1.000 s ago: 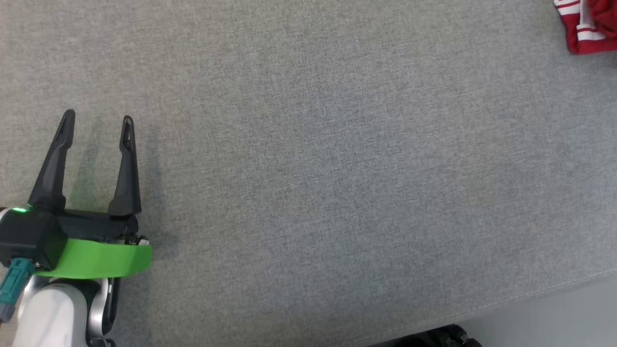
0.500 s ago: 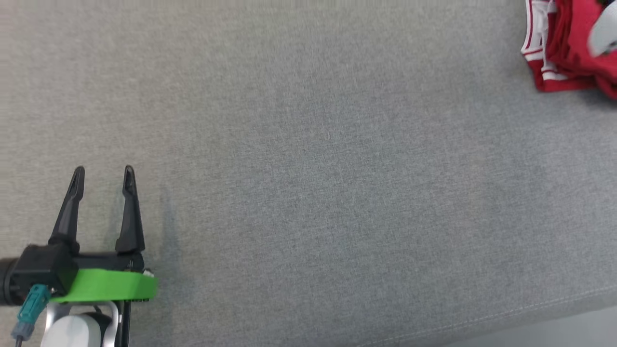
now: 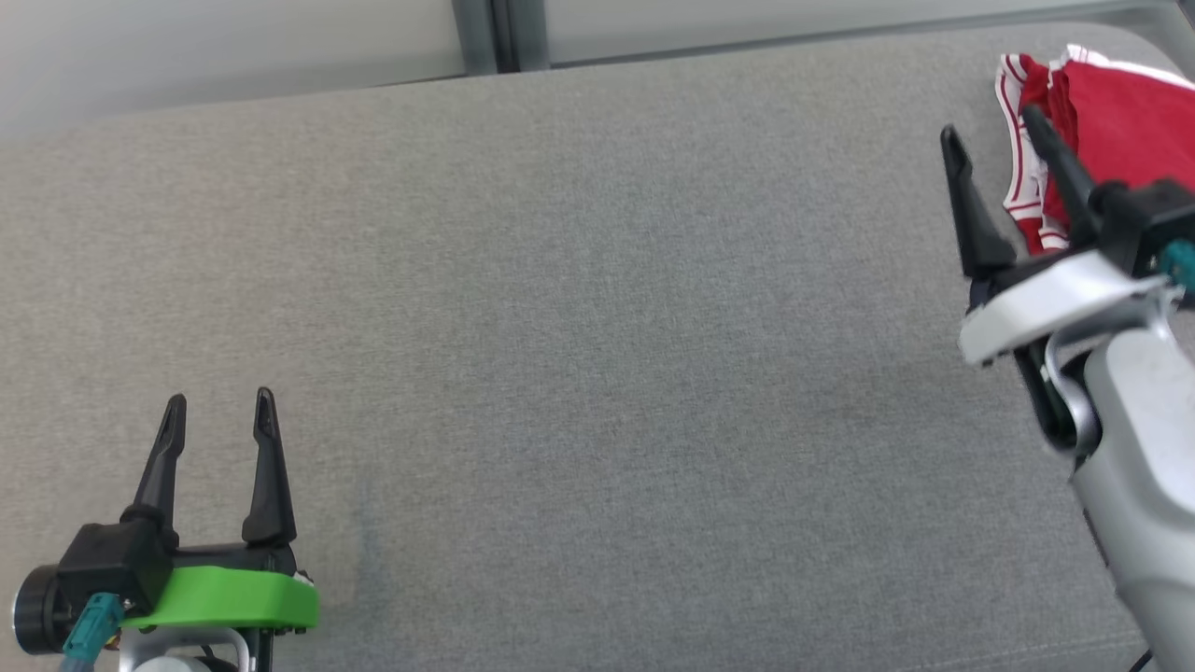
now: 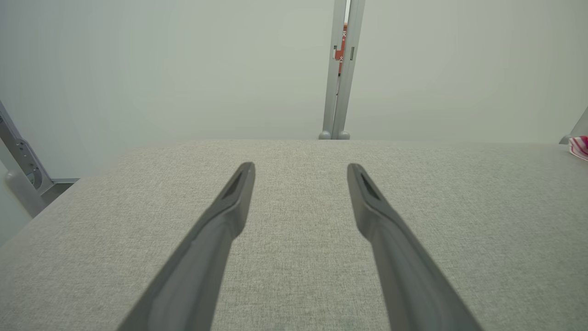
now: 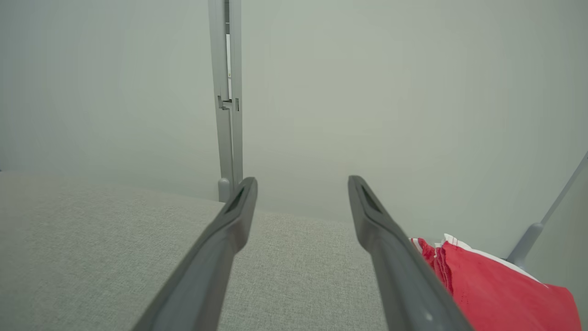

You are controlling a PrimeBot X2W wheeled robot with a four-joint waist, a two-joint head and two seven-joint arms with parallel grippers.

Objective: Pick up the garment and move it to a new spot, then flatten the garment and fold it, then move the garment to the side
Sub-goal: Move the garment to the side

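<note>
a grey fabric-covered table [image 3: 597,327] spreads across the head view, its far edge meeting a pale wall [image 3: 233,42] with a grey upright post [image 3: 499,33]. the red garment [image 3: 1120,121], trimmed with white stripes, lies folded at the far right corner of the table. the right claw [image 3: 990,123] is over the right side of the table with its two dark fingers spread open and nothing between them; in the head view its outer finger crosses in front of the garment's striped edge, and whether it touches the cloth cannot be told. in the right wrist view the garment lies low and just to the right of that finger, with bare table between the fingers. the left claw [image 3: 220,399], on a green mount, is at the near left of the table, well apart from the garment, fingers open and empty, pointing toward the far edge. in the left wrist view a small bit of the garment shows at the far right edge.
</note>
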